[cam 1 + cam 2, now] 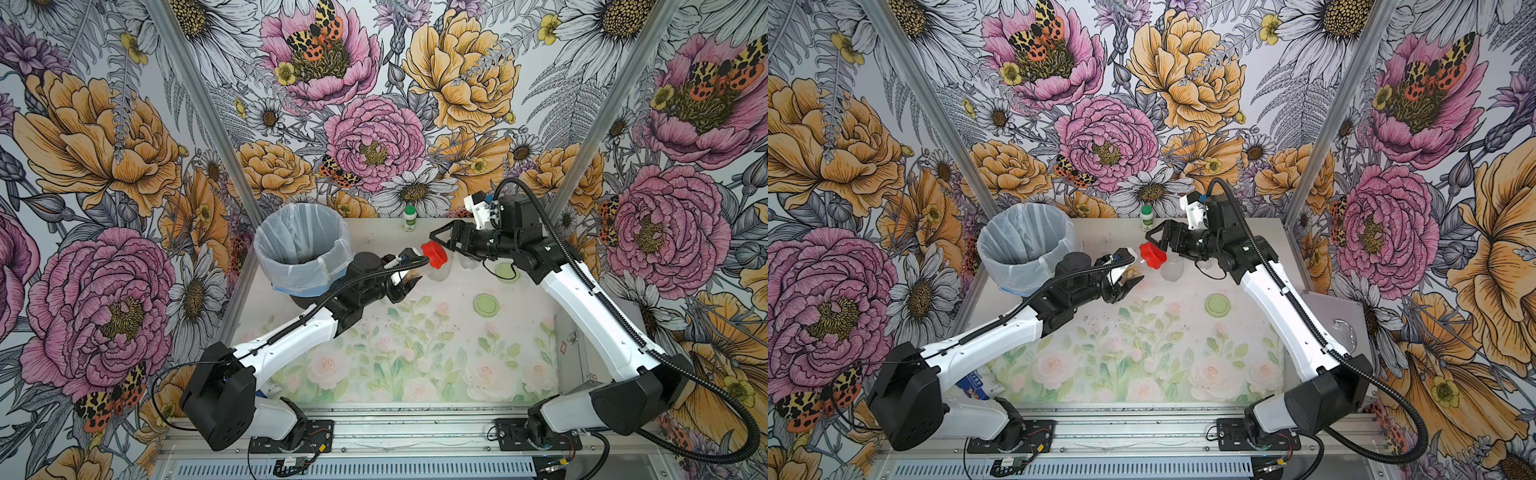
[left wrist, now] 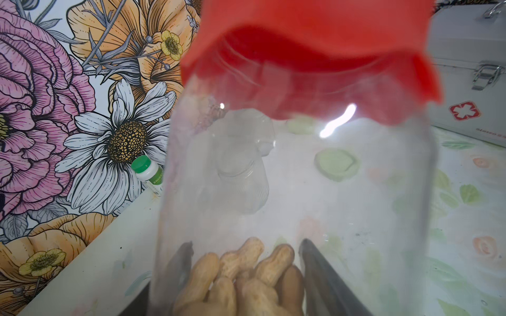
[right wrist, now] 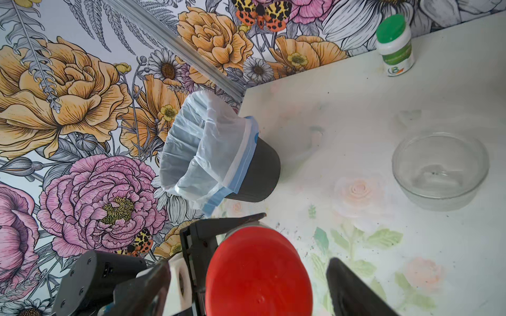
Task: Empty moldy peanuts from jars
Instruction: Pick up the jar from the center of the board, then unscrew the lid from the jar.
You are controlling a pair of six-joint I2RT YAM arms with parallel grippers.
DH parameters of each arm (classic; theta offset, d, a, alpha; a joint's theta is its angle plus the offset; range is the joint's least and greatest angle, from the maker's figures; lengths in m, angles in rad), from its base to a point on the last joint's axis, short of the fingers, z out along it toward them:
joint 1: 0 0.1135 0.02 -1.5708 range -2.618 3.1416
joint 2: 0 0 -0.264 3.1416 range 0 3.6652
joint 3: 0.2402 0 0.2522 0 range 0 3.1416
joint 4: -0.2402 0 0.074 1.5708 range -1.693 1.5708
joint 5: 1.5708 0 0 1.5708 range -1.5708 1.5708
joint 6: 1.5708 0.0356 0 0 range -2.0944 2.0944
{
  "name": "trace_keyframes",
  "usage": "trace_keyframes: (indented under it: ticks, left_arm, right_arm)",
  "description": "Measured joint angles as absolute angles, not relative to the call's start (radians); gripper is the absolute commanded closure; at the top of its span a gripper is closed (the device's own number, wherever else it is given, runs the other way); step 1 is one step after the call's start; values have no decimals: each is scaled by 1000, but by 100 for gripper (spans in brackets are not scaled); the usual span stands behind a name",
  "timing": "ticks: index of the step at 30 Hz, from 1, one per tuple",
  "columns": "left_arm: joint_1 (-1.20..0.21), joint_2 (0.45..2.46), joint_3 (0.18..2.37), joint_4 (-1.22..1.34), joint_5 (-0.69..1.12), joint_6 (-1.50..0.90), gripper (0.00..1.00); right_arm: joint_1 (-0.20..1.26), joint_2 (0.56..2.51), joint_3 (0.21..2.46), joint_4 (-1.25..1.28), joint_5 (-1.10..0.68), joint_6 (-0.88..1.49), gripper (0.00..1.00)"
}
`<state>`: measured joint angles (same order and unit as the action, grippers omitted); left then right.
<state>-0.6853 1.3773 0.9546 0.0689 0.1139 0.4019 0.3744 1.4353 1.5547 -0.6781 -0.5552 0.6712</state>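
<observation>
My left gripper (image 1: 409, 279) is shut on a narrow clear jar (image 2: 301, 177) with a red lid (image 1: 434, 254), held tilted above the table beside the bin. Moldy peanuts (image 2: 246, 273) lie heaped at the jar's base between my fingers, also seen in a top view as peanuts (image 1: 1133, 272). My right gripper (image 3: 247, 262) is open around the red lid (image 3: 257, 273), with a gap on each side. Two empty lidless jars (image 1: 442, 270) (image 1: 469, 259) stand behind it, and one empty glass bowl (image 3: 440, 169) shows in the right wrist view.
A dark bin with a pale liner (image 1: 303, 245) stands at the back left. Two pale green lids (image 1: 484, 304) (image 1: 505, 272) lie on the table. A white bottle with a green cap (image 1: 409, 218) stands at the back wall. A first-aid case (image 2: 465, 82) sits at the right.
</observation>
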Motion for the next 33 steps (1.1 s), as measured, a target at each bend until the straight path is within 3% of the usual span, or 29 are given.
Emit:
trace_keyframes:
  ticks: [17, 23, 27, 33]
  left_arm:
    - [-708, 1361, 955, 47, 52, 440, 54]
    - [-714, 1346, 955, 18, 43, 453, 54]
    - [-714, 1342, 955, 12, 41, 454, 55]
    - [-715, 1341, 955, 2, 43, 453, 61]
  right_arm:
    - [388, 1468, 1561, -752, -574, 612, 13]
    - [393, 1488, 1561, -752, -590, 601, 28]
    - [403, 1488, 1561, -748, -603, 590, 46]
    - [406, 1488, 1555, -744, -600, 550, 50]
